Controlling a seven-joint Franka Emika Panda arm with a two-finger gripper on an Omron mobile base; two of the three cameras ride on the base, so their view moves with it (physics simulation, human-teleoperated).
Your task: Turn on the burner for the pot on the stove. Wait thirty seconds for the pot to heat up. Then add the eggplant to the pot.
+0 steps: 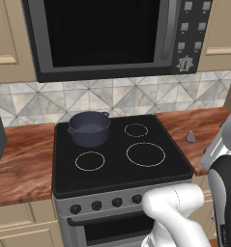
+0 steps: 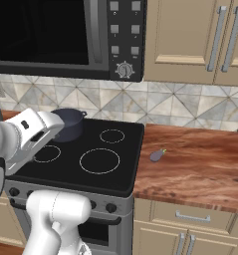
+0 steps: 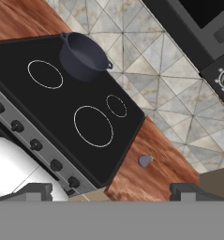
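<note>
1. The stove (image 1: 118,159) has a flat black top between two parts of the wooden surface (image 2: 200,159). Its front edge carries a row of black knobs (image 1: 96,206).
2. The pot (image 1: 89,128) stands on the rear left ring of the stove, at about 10 o'clock from the middle of the glass top in the left base view. The three other rings are bare.
3. The eggplant (image 2: 157,155) lies on the surface just beside the right edge of the stove, not touching it. The wood around it is open on all sides.
4. Above the stove hangs a black-windowed microwave (image 1: 112,34), and a tiled wall (image 2: 190,107) closes the back.
5. The claw (image 3: 111,190) is spread wide and pinches nothing. Its two dark tips rise at the bottom of the hand view, one at each side.
6. In the hand view the eggplant lies at about 1 o'clock from the claw, near it. The pot lies at about 11 o'clock, well apart.
</note>
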